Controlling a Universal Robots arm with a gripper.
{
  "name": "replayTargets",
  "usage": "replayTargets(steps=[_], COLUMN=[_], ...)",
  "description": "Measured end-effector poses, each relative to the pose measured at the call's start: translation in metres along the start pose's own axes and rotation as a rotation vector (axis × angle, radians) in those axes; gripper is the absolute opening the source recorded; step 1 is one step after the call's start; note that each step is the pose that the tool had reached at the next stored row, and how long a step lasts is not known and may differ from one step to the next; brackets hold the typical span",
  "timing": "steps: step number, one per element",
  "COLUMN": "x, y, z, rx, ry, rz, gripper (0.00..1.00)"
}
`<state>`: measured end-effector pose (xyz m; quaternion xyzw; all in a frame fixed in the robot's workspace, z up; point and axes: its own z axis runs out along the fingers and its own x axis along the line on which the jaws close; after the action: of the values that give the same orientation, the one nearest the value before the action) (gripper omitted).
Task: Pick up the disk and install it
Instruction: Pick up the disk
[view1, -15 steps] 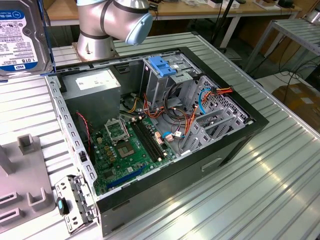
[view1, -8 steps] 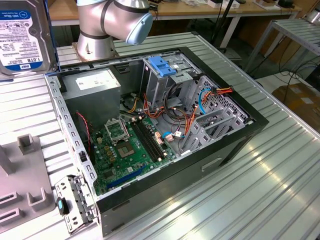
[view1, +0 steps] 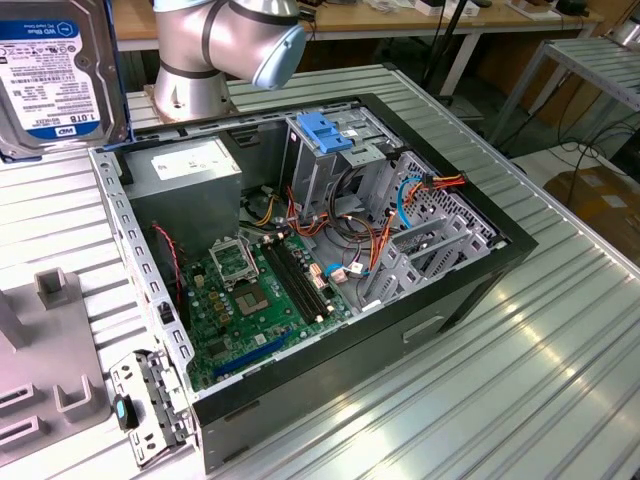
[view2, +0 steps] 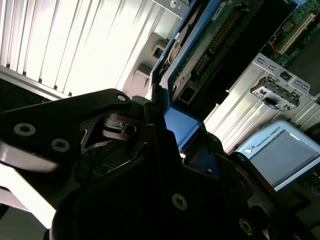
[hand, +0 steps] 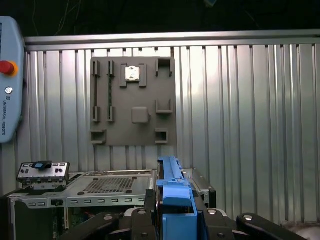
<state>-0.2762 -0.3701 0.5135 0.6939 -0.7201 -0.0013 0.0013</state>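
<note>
The disk (view1: 55, 75) hangs in the air at the exterior view's upper left, above the table and off to the left of the open computer case (view1: 470, 300). Its labelled face is towards the camera and a blue rail runs along its edge. In both wrist views my gripper (hand: 172, 212) is shut on the disk (hand: 171, 192), with the dark fingers (view2: 150, 125) pressed against its blue rail from both sides. The second wrist view shows the disk's circuit-board side (view2: 210, 45). The case's drive cage with its blue top handle (view1: 325, 135) stands at the back of the case.
The arm's base (view1: 195, 60) stands behind the case. A grey fixture plate (view1: 50, 385) lies on the ribbed table and a metal bracket juts out from the case's edge at the exterior view's left. Cables and the motherboard (view1: 260, 290) fill the case. A teach pendant (hand: 10, 80) lies nearby.
</note>
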Motion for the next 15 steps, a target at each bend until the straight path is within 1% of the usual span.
replayTargets(steps=[1, 4, 9, 11, 15], x=[0.0000, -0.0001, 0.0010, 0.0037, 0.0079], y=[-0.0013, -0.0081, -0.0149, -0.0172, -0.0199], z=[0.0000, 0.0000, 0.0000, 0.0001, 0.0001], rx=[0.0000, 0.0001, 0.0000, 0.0001, 0.0000], ry=[0.0000, 0.0000, -0.0001, -0.0001, -0.0001], rz=[0.000, 0.000, 0.000, 0.000, 0.000], gripper=[0.37, 0.37, 0.37, 0.37, 0.37])
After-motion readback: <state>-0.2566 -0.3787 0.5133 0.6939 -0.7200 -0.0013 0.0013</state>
